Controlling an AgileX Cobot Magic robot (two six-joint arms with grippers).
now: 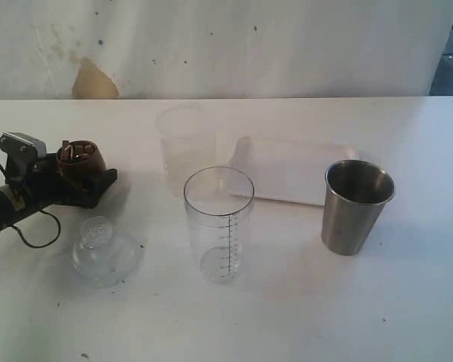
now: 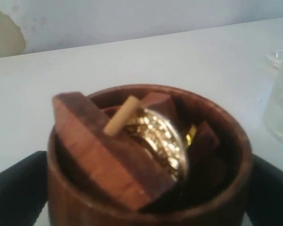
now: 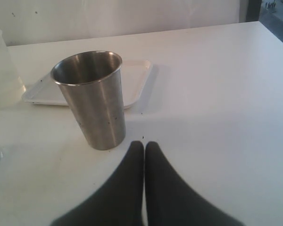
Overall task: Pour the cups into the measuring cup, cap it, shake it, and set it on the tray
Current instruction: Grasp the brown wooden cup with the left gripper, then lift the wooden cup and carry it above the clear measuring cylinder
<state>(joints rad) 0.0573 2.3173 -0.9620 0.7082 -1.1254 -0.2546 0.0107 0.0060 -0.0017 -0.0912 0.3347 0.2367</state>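
Measuring cup (image 1: pixel 219 226) stands upright near the middle of the white table (image 1: pixel 408 302), clear enough that we see its black scale and nothing inside it. Its clear domed lid (image 1: pixel 104 253) lies on the table to the left, apart from it. Behind it stands a frosted beaker (image 1: pixel 185 147), and just beside that, to the right, lies the white tray (image 1: pixel 287 181). The stainless-steel tumbler (image 1: pixel 355 207) stands upright in front of the tray's right end, well apart from the measuring cup.

At the far left, the left gripper (image 1: pixel 83 179) has its jaws spread wide, one on each side of the brown wooden cup (image 1: pixel 83 158) and right against its wall. The cup holds a wooden block (image 2: pixel 104 155), a shiny gold piece (image 2: pixel 162 141) and a pale little stick (image 2: pixel 121 115) (we cannot make out what lies underneath).

The right gripper (image 3: pixel 144 143) has its fingers pressed together with nothing between them, near the tumbler but not touching it.
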